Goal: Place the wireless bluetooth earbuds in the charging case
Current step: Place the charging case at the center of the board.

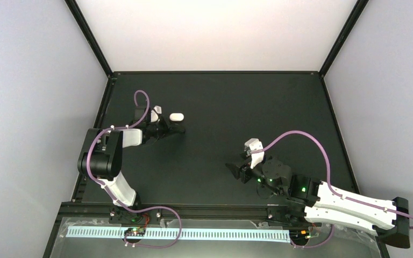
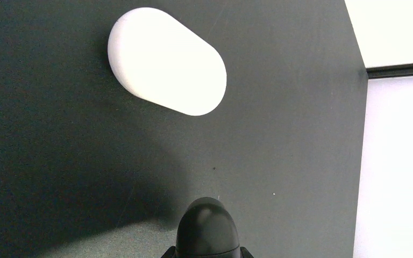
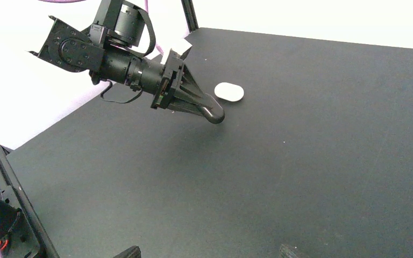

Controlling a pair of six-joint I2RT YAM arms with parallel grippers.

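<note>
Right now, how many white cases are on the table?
1. The white case lies on the black table, just past the tip of the shut left pincer, not touching it. More could be hidden from view.

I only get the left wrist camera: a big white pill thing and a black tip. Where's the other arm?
Observer: The right gripper is over the right half of the table, well away from the white case.
Operator: Is it holding something?
Observer: No, its jaws are open with nothing between them.
Operator: Where's the white case on the table?
Observer: On the left half, just past the tip of the shut left gripper.
</note>
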